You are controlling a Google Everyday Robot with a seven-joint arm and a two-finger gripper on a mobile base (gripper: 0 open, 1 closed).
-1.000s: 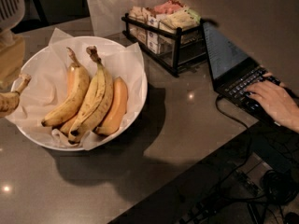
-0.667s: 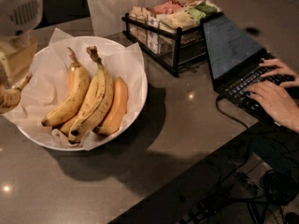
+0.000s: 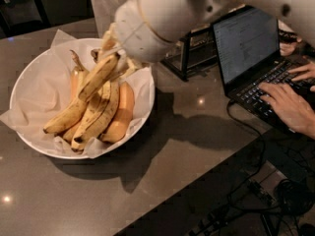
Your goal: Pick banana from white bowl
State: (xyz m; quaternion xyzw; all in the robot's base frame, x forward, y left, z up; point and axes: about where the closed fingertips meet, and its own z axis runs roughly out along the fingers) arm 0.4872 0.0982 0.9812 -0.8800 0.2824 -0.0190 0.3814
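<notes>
Camera view: single view, looking down on the grey table.
Gripper [image 3: 118,55]: low over the far right part of the white bowl [image 3: 32,60], at the end of the big white arm.
Claw state: shut, holding the banana.
Banana [image 3: 91,85]: inside the bowl, on top of the other bananas, brown-speckled.
Long axis: diagonal, from near left up to far right.
Key relation: the far right end of the banana meets the gripper; its body runs away to the near left.
Neighbours: smooth orange banana [image 3: 123,112] just beside, to the right.
Next move, my judgement: lower the banana fully onto the others and let go.
</notes>
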